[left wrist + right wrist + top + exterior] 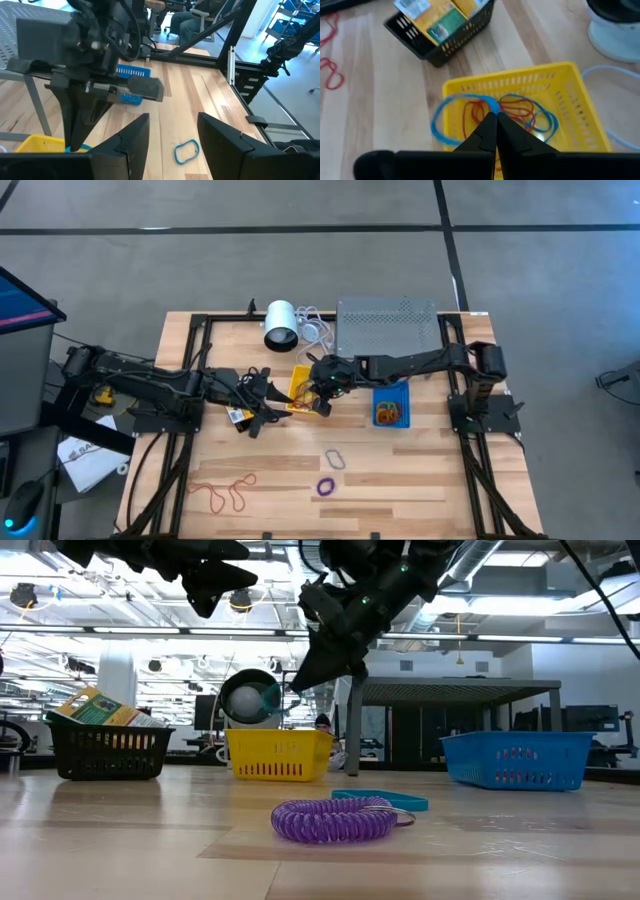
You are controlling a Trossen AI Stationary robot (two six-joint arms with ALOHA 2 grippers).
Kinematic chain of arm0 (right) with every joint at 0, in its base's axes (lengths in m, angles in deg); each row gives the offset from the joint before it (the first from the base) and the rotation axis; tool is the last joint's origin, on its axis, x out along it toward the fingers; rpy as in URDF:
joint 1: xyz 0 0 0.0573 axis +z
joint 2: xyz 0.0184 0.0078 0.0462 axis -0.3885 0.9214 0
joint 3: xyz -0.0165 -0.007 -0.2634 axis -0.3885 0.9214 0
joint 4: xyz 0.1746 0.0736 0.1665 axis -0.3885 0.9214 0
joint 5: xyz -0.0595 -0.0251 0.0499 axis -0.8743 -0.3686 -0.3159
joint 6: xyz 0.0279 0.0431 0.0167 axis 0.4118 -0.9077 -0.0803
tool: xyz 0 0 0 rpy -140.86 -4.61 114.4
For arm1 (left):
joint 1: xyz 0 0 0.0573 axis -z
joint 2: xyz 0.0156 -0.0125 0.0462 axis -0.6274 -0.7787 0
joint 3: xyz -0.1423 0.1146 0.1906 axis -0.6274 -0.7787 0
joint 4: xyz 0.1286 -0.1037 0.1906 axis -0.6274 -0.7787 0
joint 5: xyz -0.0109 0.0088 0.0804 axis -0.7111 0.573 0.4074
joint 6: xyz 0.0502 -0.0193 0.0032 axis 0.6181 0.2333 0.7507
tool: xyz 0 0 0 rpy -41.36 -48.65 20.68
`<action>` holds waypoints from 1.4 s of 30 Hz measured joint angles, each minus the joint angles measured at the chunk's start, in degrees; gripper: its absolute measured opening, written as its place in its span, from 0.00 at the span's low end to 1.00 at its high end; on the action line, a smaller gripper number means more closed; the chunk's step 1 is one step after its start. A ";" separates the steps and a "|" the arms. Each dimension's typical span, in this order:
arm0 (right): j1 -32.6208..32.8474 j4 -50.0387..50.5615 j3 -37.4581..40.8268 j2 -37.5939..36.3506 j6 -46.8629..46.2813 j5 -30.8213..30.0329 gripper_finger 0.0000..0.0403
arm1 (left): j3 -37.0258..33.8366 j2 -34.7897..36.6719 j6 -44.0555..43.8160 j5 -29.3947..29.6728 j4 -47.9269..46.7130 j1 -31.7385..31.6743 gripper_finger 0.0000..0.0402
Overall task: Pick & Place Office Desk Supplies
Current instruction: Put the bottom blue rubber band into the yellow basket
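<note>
A blue rubber-band loop [470,117] hangs pinched in the right gripper [495,120], whose fingers are closed on it directly above the yellow bin [570,107], where red and orange bands already lie. The bin sits straight below the fingertips, so a release would likely drop the loop inside. The black bin [442,42] of packets lies toward ten o'clock of the yellow bin in the right wrist view. The left gripper [172,137], fingers spread and empty, waits beside it. How much of the loop is inside the bin is hard to judge.
</note>
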 joint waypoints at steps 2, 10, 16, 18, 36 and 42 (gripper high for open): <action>-0.04 0.62 0.06 0.18 0.00 -0.01 0.00 | 0.00 0.00 -0.02 -0.02 0.00 0.00 0.41; 0.00 0.30 0.06 0.13 0.00 0.00 0.00 | 0.00 0.00 -0.02 -0.02 0.00 0.00 0.41; 0.02 0.40 0.06 0.14 -0.02 0.00 0.00 | 0.00 0.00 -0.02 -0.02 0.02 0.00 0.41; 0.02 0.40 0.06 0.13 -0.02 0.00 0.00 | 0.00 0.00 -0.02 -0.02 0.02 0.00 0.41; 0.02 -0.43 0.06 0.13 -1.00 0.02 0.34 | 0.00 0.00 -0.02 -0.04 0.02 0.00 0.41; -0.28 -0.43 0.06 0.13 -3.14 0.02 0.53 | 0.00 0.00 -0.02 -0.21 0.01 0.00 0.41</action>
